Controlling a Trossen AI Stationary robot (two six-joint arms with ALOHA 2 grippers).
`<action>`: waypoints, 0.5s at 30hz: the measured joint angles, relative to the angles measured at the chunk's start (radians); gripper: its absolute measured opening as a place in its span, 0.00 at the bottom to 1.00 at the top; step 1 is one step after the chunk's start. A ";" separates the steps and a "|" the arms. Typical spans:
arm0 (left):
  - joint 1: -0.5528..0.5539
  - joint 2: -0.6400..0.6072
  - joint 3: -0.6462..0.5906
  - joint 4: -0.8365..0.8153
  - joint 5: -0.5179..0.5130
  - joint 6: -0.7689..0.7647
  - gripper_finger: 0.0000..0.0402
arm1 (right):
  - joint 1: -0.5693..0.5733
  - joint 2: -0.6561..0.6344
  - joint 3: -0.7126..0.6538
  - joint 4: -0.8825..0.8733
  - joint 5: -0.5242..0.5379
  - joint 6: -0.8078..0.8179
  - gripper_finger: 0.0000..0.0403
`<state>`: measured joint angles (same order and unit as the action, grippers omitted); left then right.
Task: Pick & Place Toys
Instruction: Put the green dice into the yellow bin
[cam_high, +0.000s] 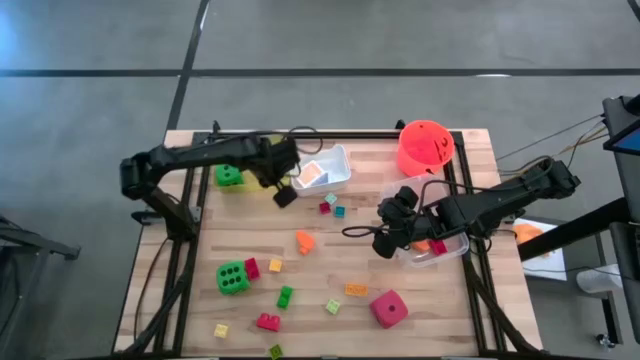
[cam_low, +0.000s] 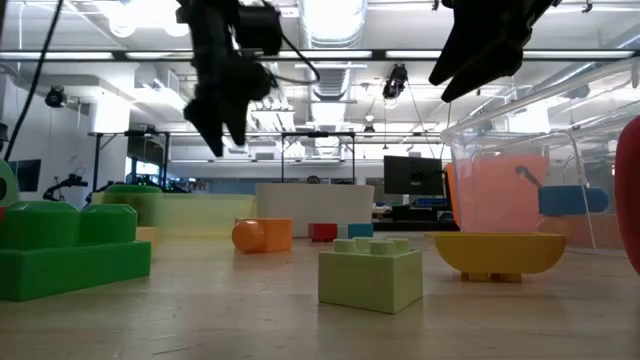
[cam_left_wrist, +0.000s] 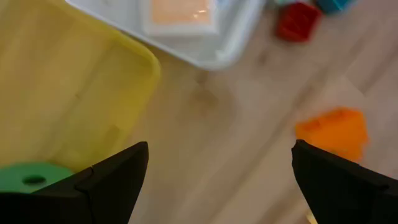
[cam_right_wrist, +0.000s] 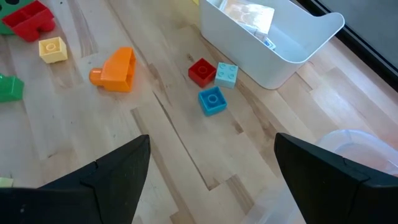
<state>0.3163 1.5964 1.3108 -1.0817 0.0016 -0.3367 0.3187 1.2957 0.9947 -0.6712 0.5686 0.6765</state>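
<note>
High view shows most toys not yet put away. Near the front edge lie a pink-red die (cam_high: 389, 308), a green die (cam_high: 233, 277) and many small bricks, such as a red brick (cam_high: 268, 321). Farther back, an orange brick (cam_high: 304, 240) lies on the bare wood. The right gripper (cam_high: 385, 226) hangs empty beside the clear tray (cam_high: 455, 250), jaws wide apart. The left gripper (cam_high: 283, 184), also wide apart and empty, hangs between the yellow tray (cam_high: 250, 186) and the white tray (cam_high: 340, 182). I think most of the job is left.
</note>
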 joint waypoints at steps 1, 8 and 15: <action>-0.025 -0.019 -0.008 -0.010 0.000 -0.018 0.95 | 0.000 0.000 0.000 0.000 0.000 0.000 0.84; -0.251 -0.122 -0.045 -0.106 0.002 -0.100 0.95 | 0.000 0.000 0.000 -0.002 0.000 -0.003 0.84; -0.537 -0.144 -0.078 -0.220 0.004 -0.258 0.95 | 0.000 0.000 0.000 -0.002 -0.020 -0.002 0.84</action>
<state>-0.2206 1.4528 1.2330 -1.3013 0.0055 -0.5946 0.3187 1.2957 0.9947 -0.6727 0.5489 0.6746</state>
